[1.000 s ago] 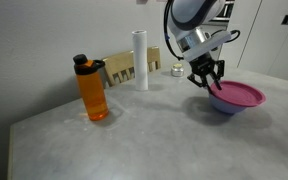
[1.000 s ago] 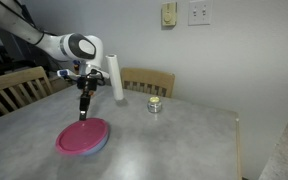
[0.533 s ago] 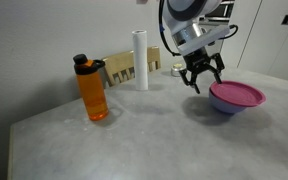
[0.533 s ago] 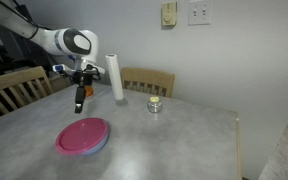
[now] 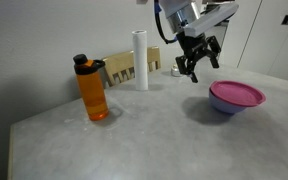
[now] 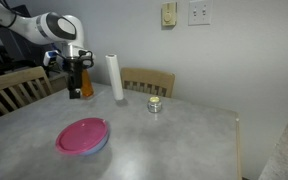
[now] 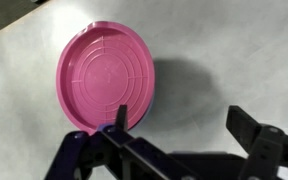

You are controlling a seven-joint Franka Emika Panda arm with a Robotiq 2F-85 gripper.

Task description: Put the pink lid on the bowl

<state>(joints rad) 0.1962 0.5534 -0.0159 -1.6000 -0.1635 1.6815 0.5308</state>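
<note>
The pink lid (image 5: pixel 236 93) lies flat on top of the blue bowl (image 5: pixel 224 107) on the grey table, also in the other exterior view as the lid (image 6: pixel 82 134) over the bowl (image 6: pixel 92 150). My gripper (image 5: pixel 198 70) hangs open in the air, up and to the side of the bowl, touching nothing. In an exterior view the gripper (image 6: pixel 78 80) stands in front of the orange bottle. In the wrist view the lid (image 7: pixel 104 75) fills the upper left, and the gripper (image 7: pixel 189 125) has nothing between its fingers. Only a thin blue edge of the bowl shows there.
An orange bottle (image 5: pixel 92 90) stands near one table edge. A white upright cylinder (image 5: pixel 140 60) and a small round tin (image 6: pixel 155 104) stand at the back. A wooden chair sits behind the table, another chair (image 6: pixel 14 88) beside it.
The gripper has opened, let go of the pink lid and risen up and away from the bowl. The lid stays resting on the bowl.
</note>
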